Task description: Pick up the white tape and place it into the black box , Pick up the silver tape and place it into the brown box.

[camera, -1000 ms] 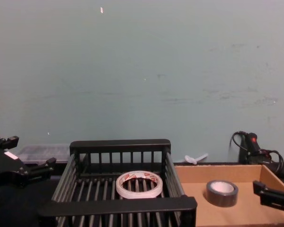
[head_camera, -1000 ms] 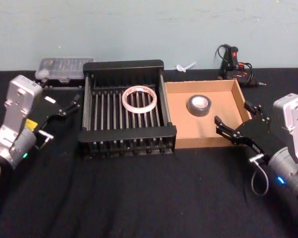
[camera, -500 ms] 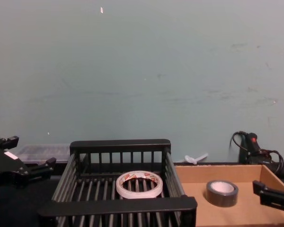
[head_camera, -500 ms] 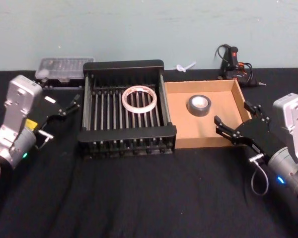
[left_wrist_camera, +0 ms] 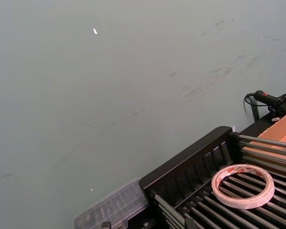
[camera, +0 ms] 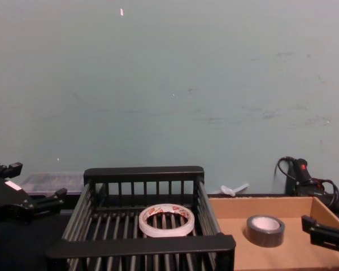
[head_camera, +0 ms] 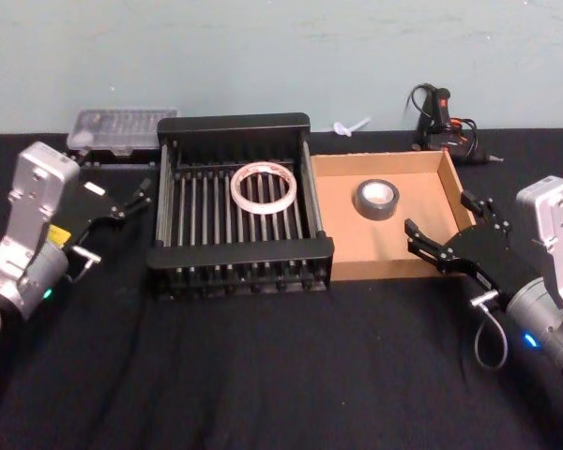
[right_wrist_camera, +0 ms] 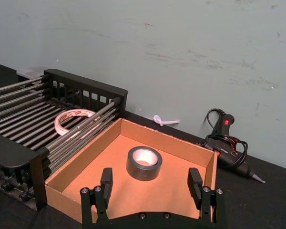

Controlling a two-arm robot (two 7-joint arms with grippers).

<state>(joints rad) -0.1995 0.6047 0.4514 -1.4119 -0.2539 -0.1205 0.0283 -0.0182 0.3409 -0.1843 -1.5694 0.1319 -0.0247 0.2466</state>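
The white tape point(head_camera: 262, 187) point(camera: 166, 220) point(left_wrist_camera: 243, 186) point(right_wrist_camera: 72, 119) lies flat on the slats inside the black box point(head_camera: 235, 123) point(camera: 144, 172). Inside the brown box point(head_camera: 357, 242) point(right_wrist_camera: 128, 198) the silver tape point(head_camera: 375, 199) point(camera: 265, 230) point(right_wrist_camera: 144, 163) lies flat near the far wall. My left gripper point(head_camera: 131, 199) point(camera: 31, 182) hovers open to the left of the black box, holding nothing. My right gripper point(head_camera: 443, 217) point(right_wrist_camera: 150, 177) stands open at the brown box's near right corner, empty, with the silver tape some way beyond its fingers.
A clear plastic case point(head_camera: 122, 127) sits behind the black box on the left. A glue gun with a cord point(head_camera: 441, 112) point(right_wrist_camera: 226, 143) and a small white piece point(head_camera: 350, 127) lie at the back right. Black cloth covers the table in front of both boxes.
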